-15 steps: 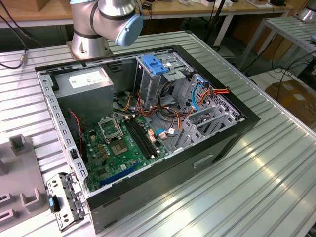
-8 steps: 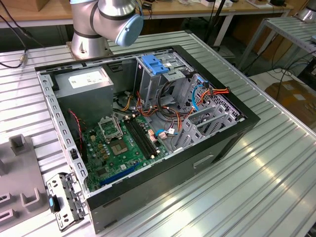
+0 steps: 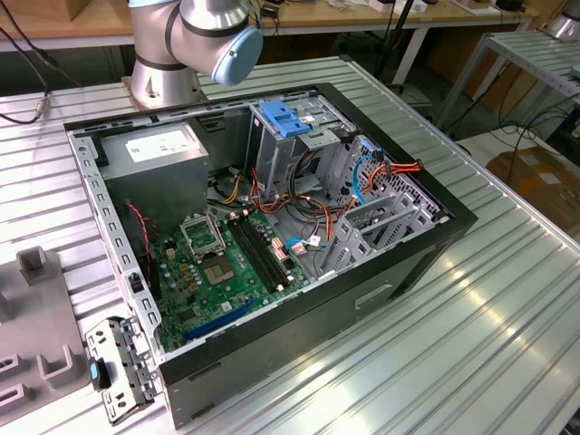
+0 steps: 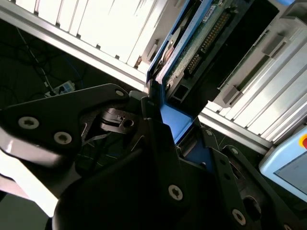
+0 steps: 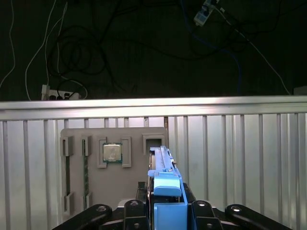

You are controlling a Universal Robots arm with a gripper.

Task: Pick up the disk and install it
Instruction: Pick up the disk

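**Disk clamped in the end effector by the grey fixture plate**

The black end effector (image 5: 167,213) (image 4: 180,130) is closed on the disk (image 5: 163,163) (image 4: 201,43), a flat drive with blue plastic side rails and a green circuit board on one face. Its fingers (image 4: 158,139) press on the drive from both sides. In the first wrist view the disk is held on edge along one border of the flat grey fixture plate (image 5: 110,187) (image 3: 36,317), near the square silver processor chip (image 5: 112,153) seated in that plate. The disk does not touch the plate. The plate lies on the ribbed aluminium bench (image 5: 240,158) (image 3: 453,344), beside the open black computer case (image 3: 299,335).
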